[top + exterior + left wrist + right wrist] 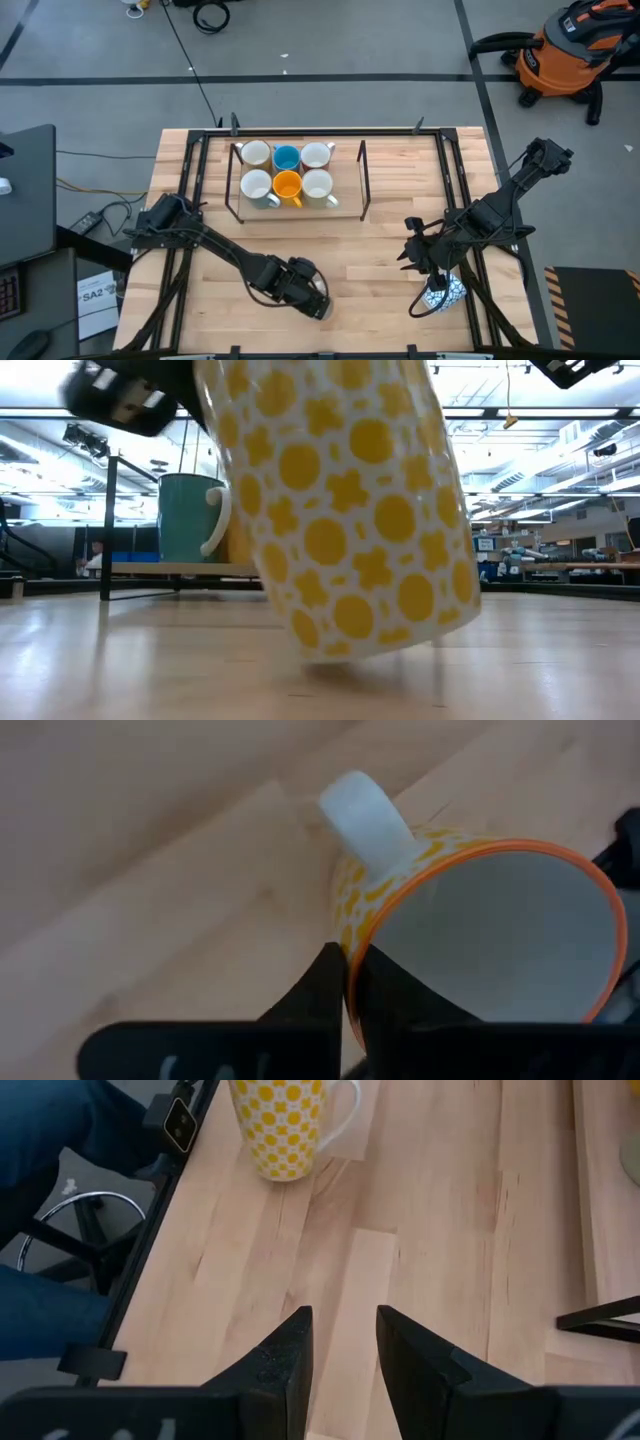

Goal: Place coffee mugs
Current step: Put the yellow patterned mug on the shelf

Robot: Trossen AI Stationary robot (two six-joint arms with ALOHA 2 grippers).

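My left gripper (347, 982) is near the table's near edge, shut on a white mug with yellow dots (345, 500); in the high view the gripper (308, 292) hides most of the mug. My right gripper (342, 1342) is open over bare wood at the right side (420, 255) and holds nothing. A blue-and-white patterned mug (446, 293) sits under the right arm by the table's right edge. Several mugs, white, blue and orange-yellow (287, 186), stand in a tray (300, 214) at the far middle. My left gripper pinches the yellow-dotted mug's rim (343, 935) beside the handle (365, 815), one finger inside the mug and one outside. The fingers come from above. The mug is tilted in the hold (330, 645); whether its lowest edge rests on the table, I cannot tell.
The tray has a thin black frame (363, 170) standing above it. Black rails (190, 180) run along the table's left and right sides. A person's legs in jeans (50, 1200) are at the near edge. Bare wood (370, 270) lies between the two grippers.
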